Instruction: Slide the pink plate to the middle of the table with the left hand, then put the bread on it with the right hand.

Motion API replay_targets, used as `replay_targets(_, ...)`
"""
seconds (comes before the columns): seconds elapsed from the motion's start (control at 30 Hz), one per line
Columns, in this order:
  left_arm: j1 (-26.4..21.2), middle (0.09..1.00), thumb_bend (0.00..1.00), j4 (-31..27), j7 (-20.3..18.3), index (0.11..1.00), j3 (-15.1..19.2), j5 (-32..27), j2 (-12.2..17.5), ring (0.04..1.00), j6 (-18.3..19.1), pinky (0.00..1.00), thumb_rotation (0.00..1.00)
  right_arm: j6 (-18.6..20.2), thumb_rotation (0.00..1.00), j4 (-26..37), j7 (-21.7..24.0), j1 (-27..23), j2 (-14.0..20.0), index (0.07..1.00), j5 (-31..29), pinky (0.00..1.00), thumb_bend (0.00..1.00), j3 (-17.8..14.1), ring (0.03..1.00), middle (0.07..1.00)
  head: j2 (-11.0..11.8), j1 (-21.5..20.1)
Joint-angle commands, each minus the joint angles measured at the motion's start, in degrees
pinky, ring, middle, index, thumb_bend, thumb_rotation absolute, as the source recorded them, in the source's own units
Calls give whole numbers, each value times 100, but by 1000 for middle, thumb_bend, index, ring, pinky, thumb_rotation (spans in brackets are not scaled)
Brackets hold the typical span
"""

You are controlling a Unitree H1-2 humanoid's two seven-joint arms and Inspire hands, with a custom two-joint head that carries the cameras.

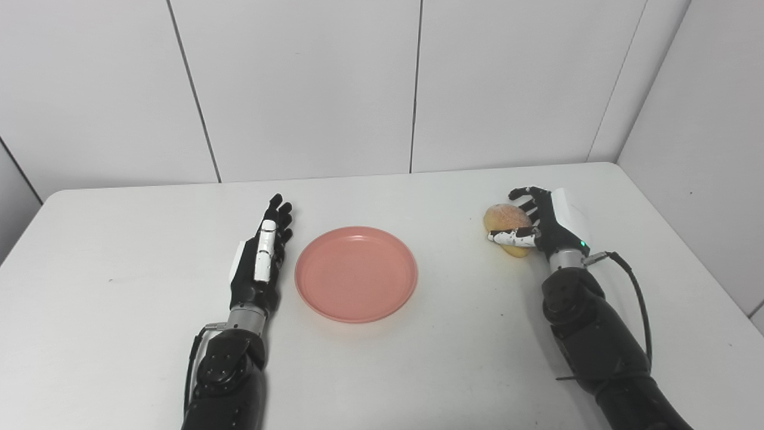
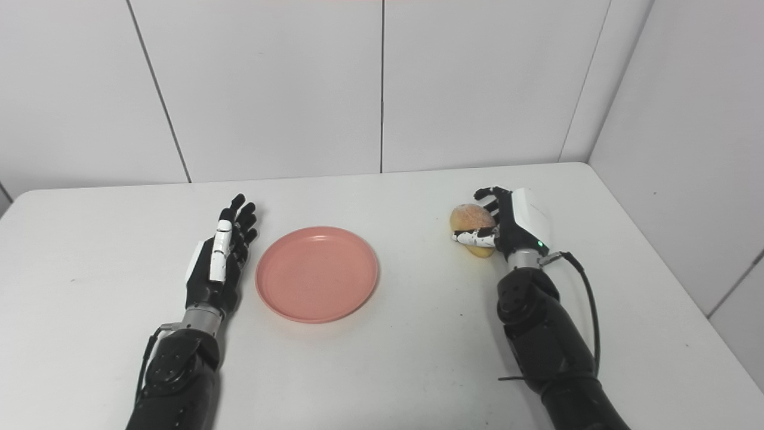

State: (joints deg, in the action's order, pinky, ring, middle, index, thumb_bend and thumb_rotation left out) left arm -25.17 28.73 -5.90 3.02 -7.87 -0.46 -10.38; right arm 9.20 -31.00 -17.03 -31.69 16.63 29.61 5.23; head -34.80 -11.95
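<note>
Round pink plastic plate (image 1: 356,273) lying empty near the middle of the white tabletop (image 1: 453,334), left hand (image 1: 261,257) resting just beside its left rim, fingers straight and released, right hand (image 1: 540,224) grasping the golden-brown round bread roll (image 1: 506,220), well right of the plate.

We see a plain salmon-pink plate (image 1: 356,273) on our white table (image 1: 119,310), which has a few tiny dark specks, and the wall panels (image 1: 298,83) behind are white with thin dark seams. The bread (image 1: 506,220) is golden brown on top and pale yellow below. Our left hand (image 1: 260,257) is black with a white thumb, our right hand (image 1: 540,224) is black with a white back, a white thumb speckled with black, and a small green light.
</note>
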Motion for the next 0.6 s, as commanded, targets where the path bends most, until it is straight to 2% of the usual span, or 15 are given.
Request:
replay_targets(0.0,104,969,501,41,19,954,2,16,3,994,-77,1000,1000,-198,0,124,-235,-186,115,624,27,342,544,-58,440,487,7,68)
replay_targets(0.17,115,974,494,0,79,958,-20,63,-77,996,-78,1000,1000,-336,0,428,-424,-115,94,626,28,361,544,-95,459,488,31,319)
replay_targets(0.2,121,978,502,-12,99,965,-43,105,-78,998,-72,1000,1000,-355,0,512,-448,-101,82,583,35,367,530,-94,461,474,33,331)
replay_targets(0.3,136,984,522,-23,183,973,-102,223,-93,1000,-77,1000,1000,-581,0,821,-463,-53,-6,537,-107,380,516,-132,473,465,29,433)
replay_targets(0.43,129,981,530,7,252,971,-124,294,-121,998,-137,1000,1000,-838,0,1216,-290,18,-122,535,-339,399,514,-132,483,465,24,526)
replay_targets(0.57,122,982,527,15,283,973,-147,297,-148,1000,-112,1000,1000,-812,0,1745,-20,119,-278,523,-464,424,516,-54,496,474,14,593)
